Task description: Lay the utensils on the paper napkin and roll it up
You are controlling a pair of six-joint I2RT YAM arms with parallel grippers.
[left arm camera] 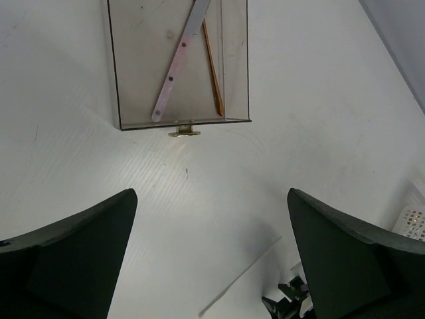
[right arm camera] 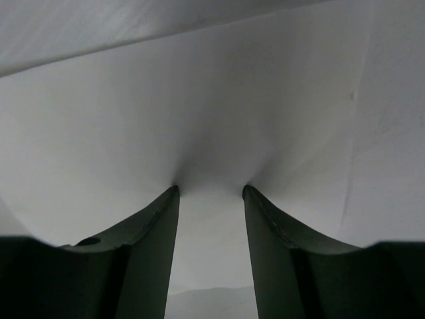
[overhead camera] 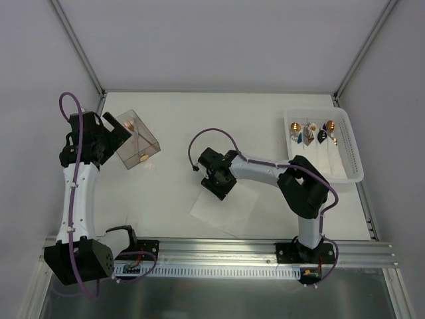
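Note:
The paper napkin [overhead camera: 234, 209] lies flat and white on the table in front of the right arm. My right gripper [overhead camera: 216, 181] is down on its far left part, jaws a little apart; in the right wrist view both fingertips [right arm camera: 174, 193] press into the sheet [right arm camera: 199, 100], which dents around them. The copper utensils [overhead camera: 317, 132] lie in the white perforated basket [overhead camera: 350, 147] at the far right. My left gripper [overhead camera: 117, 130] is open and empty over bare table [left arm camera: 212, 193], just short of the clear plastic box [left arm camera: 179, 60]. The napkin's edge [left arm camera: 240, 284] shows below.
The clear box [overhead camera: 136, 141] stands at the far left with a pale metal strip [left arm camera: 178, 66] and a thin copper stick [left arm camera: 212, 66] inside, and a small gold knob [left arm camera: 184, 132] at its near edge. Frame posts stand at the back corners.

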